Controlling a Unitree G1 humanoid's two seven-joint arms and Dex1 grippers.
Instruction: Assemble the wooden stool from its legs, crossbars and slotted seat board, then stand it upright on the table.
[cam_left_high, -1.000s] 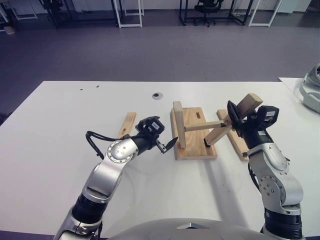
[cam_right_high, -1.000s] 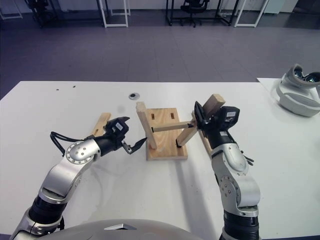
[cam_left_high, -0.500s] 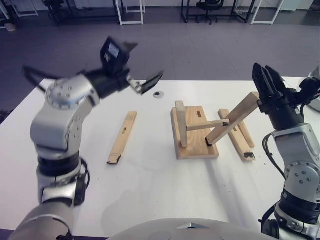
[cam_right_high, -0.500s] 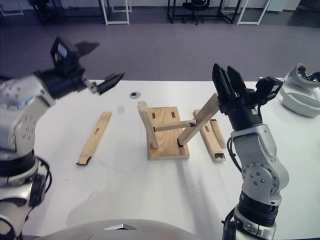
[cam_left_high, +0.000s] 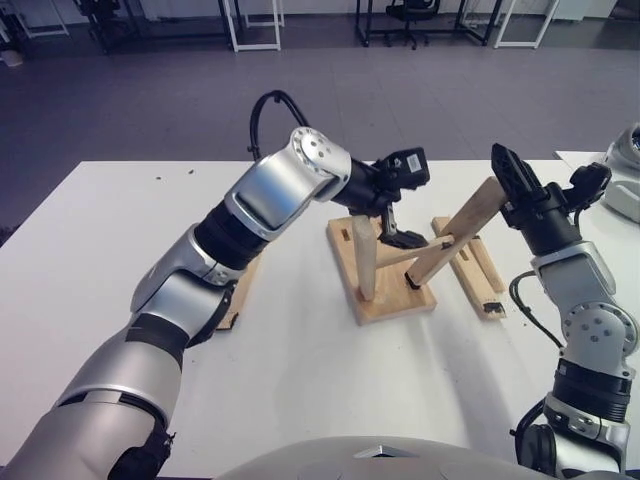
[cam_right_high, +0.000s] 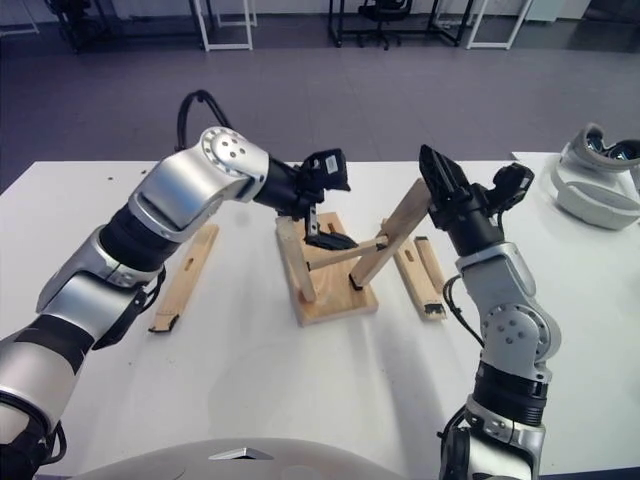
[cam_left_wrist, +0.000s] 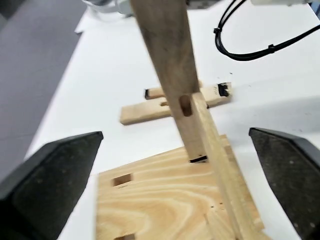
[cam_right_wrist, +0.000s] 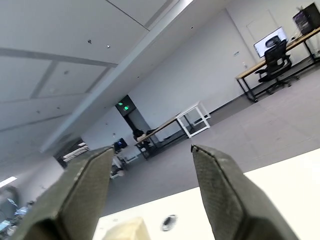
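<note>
Left gripper (cam_left_high: 393, 228) hung over the slotted seat board (cam_left_high: 395, 295), fingers (cam_left_wrist: 55, 170) spread wide apart, one on either side of the crossbar (cam_right_high: 355, 252), clamped on nothing. Seat board lay flat about midway across the table (cam_left_high: 300, 380), one corner turned toward the near edge. An upright leg (cam_left_high: 363, 258) stood in the board's near-left part. From it the crossbar ran toward the table's right edge and ended beside a hole in a second, tilted leg (cam_left_high: 455, 235), whose foot sat on the board and whose top leaned out to the right. Right gripper (cam_left_high: 507, 178) was at that top end, fingers (cam_right_wrist: 80, 200) parted, the wood's end showing low between them in the right wrist view; contact could not be told. Two loose wooden pieces (cam_right_high: 420, 270) lay side by side on the table just right of the board. Another loose piece (cam_right_high: 185, 275) lay toward the left, partly under the left arm. A white headset (cam_right_high: 600, 190) rested at the far right edge.
</note>
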